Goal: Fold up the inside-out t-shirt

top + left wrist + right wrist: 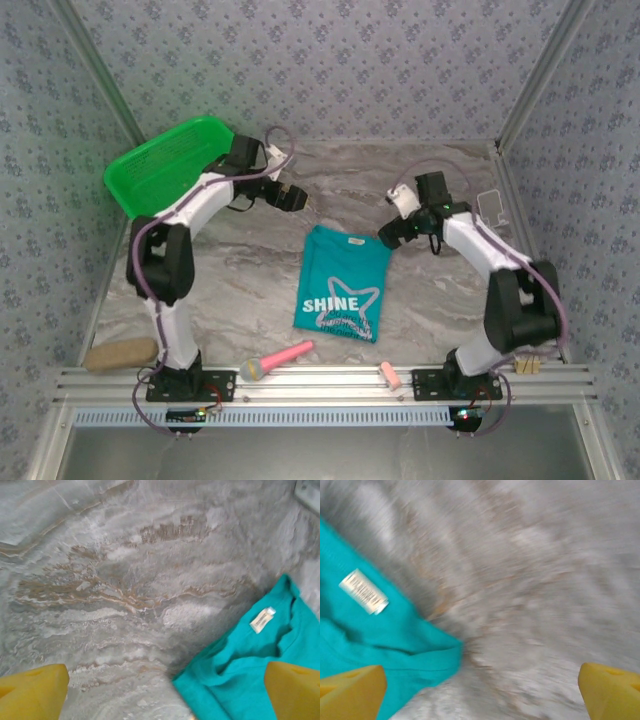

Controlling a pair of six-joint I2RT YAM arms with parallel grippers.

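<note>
The t-shirt [343,282] lies folded into a narrow teal rectangle mid-table, white "SHINE" lettering and a star outline showing on top. My left gripper [303,203] hovers just beyond its far left corner, and my right gripper [386,238] hovers by its far right corner. In the left wrist view the yellow fingers [33,694] stand wide apart, open, over marble beside the shirt's collar [250,675] and white label [262,619]. The right wrist view is blurred. There the open gripper [480,697] holds nothing, with the shirt's corner [375,640] and label [364,591] at the left.
A green mesh basket [165,165] leans at the back left, behind the left arm. A tan block [120,354], a pink and yellow stick [280,358] and a small pink piece [388,376] lie along the front rail. Patterned walls close in the marble table [240,280].
</note>
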